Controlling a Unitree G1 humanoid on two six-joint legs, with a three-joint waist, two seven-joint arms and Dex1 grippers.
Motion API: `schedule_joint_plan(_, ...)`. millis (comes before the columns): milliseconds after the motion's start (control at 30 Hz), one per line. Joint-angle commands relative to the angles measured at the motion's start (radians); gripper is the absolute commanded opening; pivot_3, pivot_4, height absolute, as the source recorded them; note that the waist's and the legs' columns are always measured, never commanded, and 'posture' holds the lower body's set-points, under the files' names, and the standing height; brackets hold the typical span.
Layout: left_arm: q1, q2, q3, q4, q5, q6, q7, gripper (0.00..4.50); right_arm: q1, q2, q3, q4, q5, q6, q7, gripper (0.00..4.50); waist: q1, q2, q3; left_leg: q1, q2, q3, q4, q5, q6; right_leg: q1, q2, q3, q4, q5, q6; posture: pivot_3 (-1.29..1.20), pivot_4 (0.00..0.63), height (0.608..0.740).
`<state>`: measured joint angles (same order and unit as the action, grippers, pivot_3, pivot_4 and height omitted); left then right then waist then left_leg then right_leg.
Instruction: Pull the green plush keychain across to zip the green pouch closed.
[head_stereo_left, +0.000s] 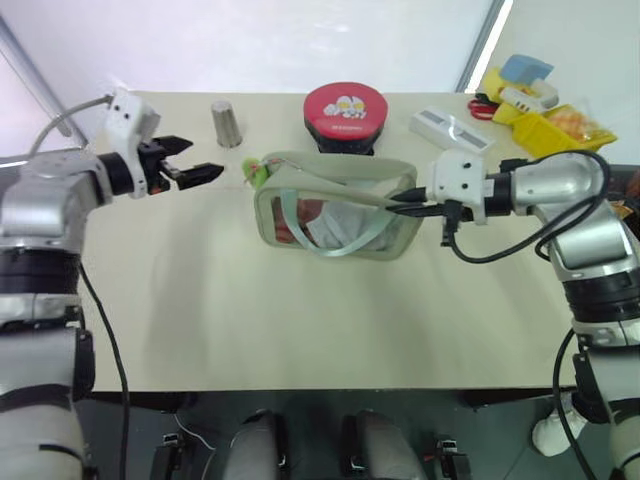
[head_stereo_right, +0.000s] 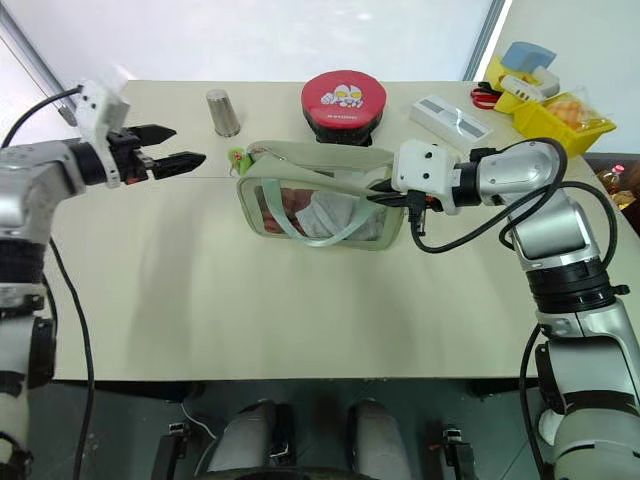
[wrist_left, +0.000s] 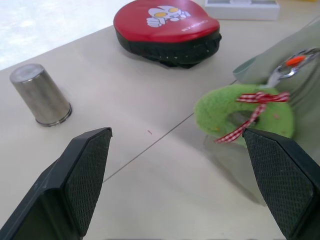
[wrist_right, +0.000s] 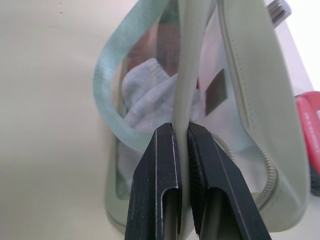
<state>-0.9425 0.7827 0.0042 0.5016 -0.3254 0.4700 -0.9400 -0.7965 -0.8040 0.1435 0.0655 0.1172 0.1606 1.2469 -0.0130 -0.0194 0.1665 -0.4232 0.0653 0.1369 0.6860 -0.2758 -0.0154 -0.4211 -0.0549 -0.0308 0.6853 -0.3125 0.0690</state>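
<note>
The green pouch (head_stereo_left: 335, 205) lies in the middle of the table, with clear sides, a mint strap (wrist_right: 107, 80) and red and white contents. Its zipper pull at the left end carries the green plush keychain (wrist_left: 235, 112), a fuzzy lime ring with a red-checked bow. My left gripper (head_stereo_left: 205, 158) hovers open just left of the keychain, not touching it. My right gripper (wrist_right: 181, 129) is shut on the pouch's sage-green rim at its right end.
Behind the pouch sits a round red case (head_stereo_left: 346, 112). A metal cup (head_stereo_left: 226, 123) stands at the back left. A white box (head_stereo_left: 450, 128) and a yellow tray (head_stereo_left: 545, 125) of items lie at the back right. The table's (head_stereo_left: 300, 330) near half is bare.
</note>
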Motion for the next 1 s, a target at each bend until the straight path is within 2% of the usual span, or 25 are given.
schedule_joint_plan(33, -0.050, -0.030, -0.023, 0.050, 0.048, -0.075, -0.037, 4.50, 0.006, -0.003, -0.001, -0.028, 0.007, 0.007, 0.005, 0.03, -0.003, 0.000, 0.000, 0.000, 0.000, 0.000, 0.000, 0.000, 0.000, 0.000, 0.000, 0.000, 0.000, 0.000, 0.000, 0.00, 0.150, 0.740)
schedule_joint_plan(400, -0.148, -0.176, -0.046, 0.244, 0.126, -0.204, -0.083, 4.50, 0.001, 0.013, -0.002, -0.064, 0.015, 0.046, -0.023, 0.03, -0.003, 0.000, 0.000, 0.000, 0.000, 0.001, 0.000, 0.000, 0.000, -0.001, 0.000, 0.000, 0.000, 0.000, 0.000, 0.00, 0.150, 0.740)
schedule_joint_plan(500, -0.166, -0.187, -0.034, 0.271, 0.121, -0.216, -0.099, 3.66, 0.004, 0.015, 0.000, -0.067, 0.014, 0.050, -0.028, 0.00, -0.004, 0.000, 0.000, 0.000, 0.000, 0.001, 0.000, 0.000, 0.000, -0.001, 0.000, 0.000, 0.000, 0.000, 0.000, 0.00, 0.150, 0.740)
schedule_joint_plan(733, -0.159, -0.153, -0.012, 0.243, 0.109, -0.177, -0.147, 0.17, -0.007, 0.019, 0.000, -0.041, 0.003, 0.035, -0.035, 0.00, -0.005, 0.000, 0.000, 0.000, 0.000, 0.001, 0.000, 0.000, 0.000, -0.001, 0.000, 0.000, 0.000, 0.000, 0.000, 0.00, 0.150, 0.740)
schedule_joint_plan(767, -0.158, -0.147, -0.006, 0.236, 0.106, -0.165, -0.145, 0.04, -0.007, 0.019, 0.000, -0.038, 0.001, 0.031, -0.037, 0.00, -0.006, 0.000, 0.000, 0.000, 0.000, 0.001, 0.000, 0.000, 0.000, -0.001, 0.000, 0.000, 0.000, 0.000, 0.000, 0.00, 0.150, 0.740)
schedule_joint_plan(900, -0.143, -0.103, 0.034, 0.140, 0.060, -0.039, -0.172, 0.04, -0.025, 0.027, 0.005, 0.001, -0.014, 0.008, -0.045, 0.00, -0.007, 0.000, 0.000, 0.000, 0.001, 0.001, 0.000, 0.000, 0.000, -0.001, 0.000, 0.000, 0.000, 0.000, 0.000, 0.00, 0.150, 0.740)
schedule_joint_plan(1000, -0.109, -0.049, 0.050, -0.028, -0.002, 0.094, -0.227, 0.04, -0.045, 0.037, 0.008, 0.046, -0.032, -0.023, -0.055, 0.00, -0.009, 0.000, 0.000, 0.000, 0.001, 0.001, 0.000, 0.000, 0.000, -0.001, 0.000, 0.000, 0.001, 0.000, 0.000, 0.00, 0.150, 0.740)
